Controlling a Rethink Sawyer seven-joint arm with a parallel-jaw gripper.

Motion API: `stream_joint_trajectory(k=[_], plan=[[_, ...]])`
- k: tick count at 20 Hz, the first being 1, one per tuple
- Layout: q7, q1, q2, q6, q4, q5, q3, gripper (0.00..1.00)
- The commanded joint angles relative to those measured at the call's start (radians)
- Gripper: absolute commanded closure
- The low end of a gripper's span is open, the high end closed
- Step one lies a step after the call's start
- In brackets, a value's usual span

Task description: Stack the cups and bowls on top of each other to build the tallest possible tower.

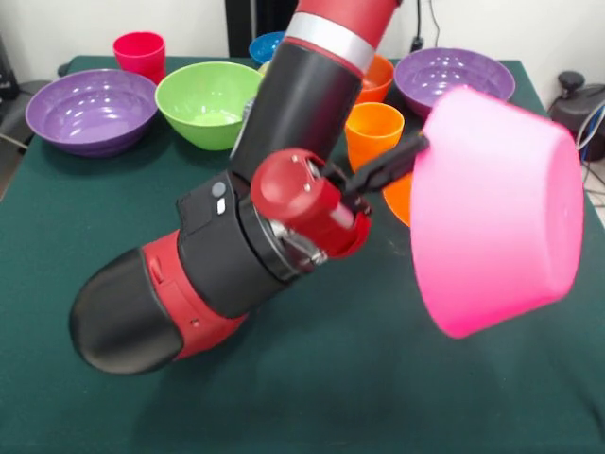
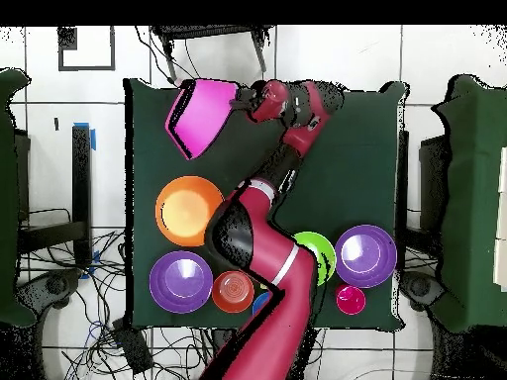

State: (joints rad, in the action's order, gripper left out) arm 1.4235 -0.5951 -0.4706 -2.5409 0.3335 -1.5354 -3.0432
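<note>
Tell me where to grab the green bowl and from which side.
Grip the green bowl by its thin rim, coming down from above. It sits upright and open on the table, so one finger probably fits inside and one outside. Its right rim has the arm in front of it; its near rim looks freer.

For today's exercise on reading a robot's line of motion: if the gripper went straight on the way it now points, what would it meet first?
The gripper is shut on the rim of the tilted pink bowl, held off the table. It points past the bowl toward the table's edge; overhead, nothing else shows in that line, though depth is unclear.
</note>
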Motion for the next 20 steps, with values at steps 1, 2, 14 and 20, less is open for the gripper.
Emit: stream_joint_trajectory(k=[1,2,14,20], plan=[[-0.123,0.051,-0.050,-0.142,0.251,0.111,-0.039,1.00],[-0.091,0.047,-0.064,-0.103,0.214,0.107,-0.035,1.00],[0.243,-0.043,-0.141,0.186,0.014,-0.298,-0.016,1.00],[0.391,-0.051,-0.145,0.208,0.000,-0.341,-0.014,1.00]])
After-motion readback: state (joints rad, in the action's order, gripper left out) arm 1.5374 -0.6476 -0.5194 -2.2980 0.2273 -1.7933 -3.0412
